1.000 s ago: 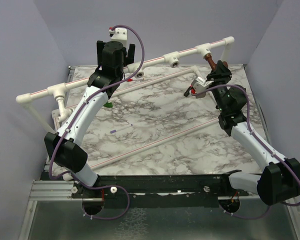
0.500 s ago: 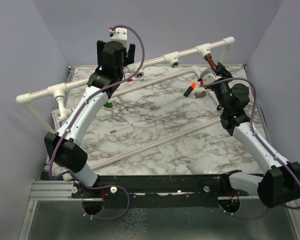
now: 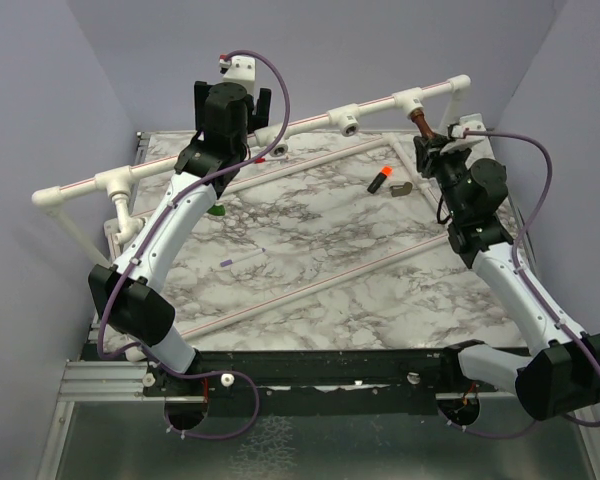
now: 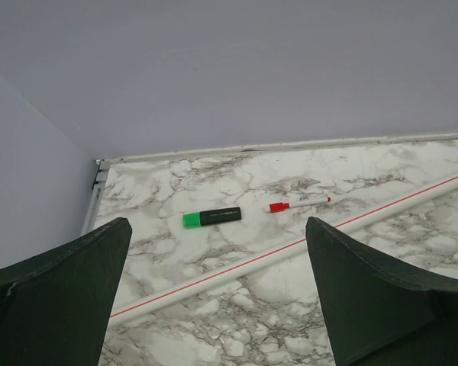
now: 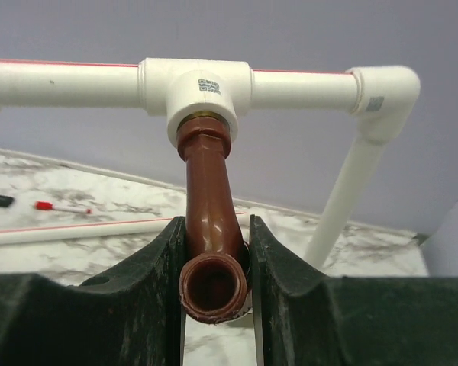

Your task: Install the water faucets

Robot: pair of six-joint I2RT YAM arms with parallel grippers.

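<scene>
The dark reddish-brown faucet (image 3: 420, 124) hangs from the right tee (image 3: 410, 100) of the raised white pipe. In the right wrist view, the faucet (image 5: 208, 183) is screwed into the tee (image 5: 198, 91), spout mouth toward the camera. My right gripper (image 3: 428, 147) is shut on the spout, one finger on each side (image 5: 215, 232). My left gripper (image 3: 232, 98) is open and empty, held high by the raised pipe; in its wrist view (image 4: 217, 252) nothing lies between the fingers. A small green piece (image 3: 217, 210) peeks out beside the left arm. The white faucet hangs from the left tee.
An orange-and-black cylinder (image 3: 382, 181) and a grey-brown bent piece (image 3: 402, 188) lie left of the right gripper. A green highlighter (image 4: 211, 217), a red marker (image 4: 298, 204) and a pipe of the frame's base lie at the back left. Another base pipe (image 3: 310, 285) crosses the marble table (image 3: 320, 230).
My right gripper has turned beside the brown faucet and now grips its spout. The left arm has not moved.
</scene>
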